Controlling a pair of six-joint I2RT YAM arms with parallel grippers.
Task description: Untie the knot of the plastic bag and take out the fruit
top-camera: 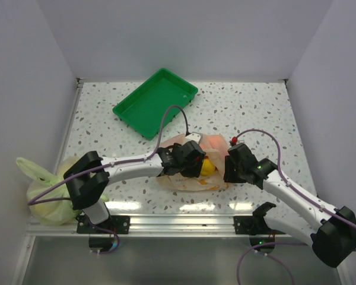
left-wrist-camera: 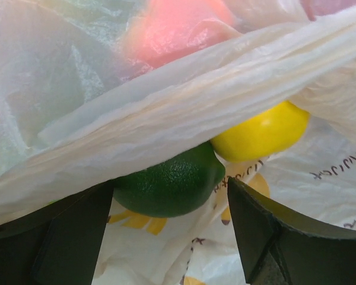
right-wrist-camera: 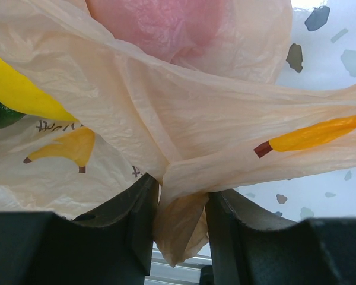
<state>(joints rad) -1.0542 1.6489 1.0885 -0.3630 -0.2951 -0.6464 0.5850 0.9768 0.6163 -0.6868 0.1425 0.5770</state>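
The pale orange plastic bag [top-camera: 193,180] lies at the table's near middle, its mouth spread; no tied knot shows. My left gripper [top-camera: 190,161] is open inside the mouth, under a stretched band of film [left-wrist-camera: 166,113]. A dark green fruit [left-wrist-camera: 169,184] sits just ahead of its open fingertips, and a yellow fruit [left-wrist-camera: 261,133] lies to the right of it. A peach-pink fruit [left-wrist-camera: 178,27] shows through the film. My right gripper [top-camera: 231,166] is partly open around a bunched fold of the bag [right-wrist-camera: 181,225] at its right edge. The yellow fruit [right-wrist-camera: 18,89] also shows in the right wrist view.
A green tray [top-camera: 155,102] lies at the back, left of centre. A yellow-green tied bag [top-camera: 44,193] sits at the near left edge beside the left arm's base. A small red fitting on my right gripper shows by the bag's right side.
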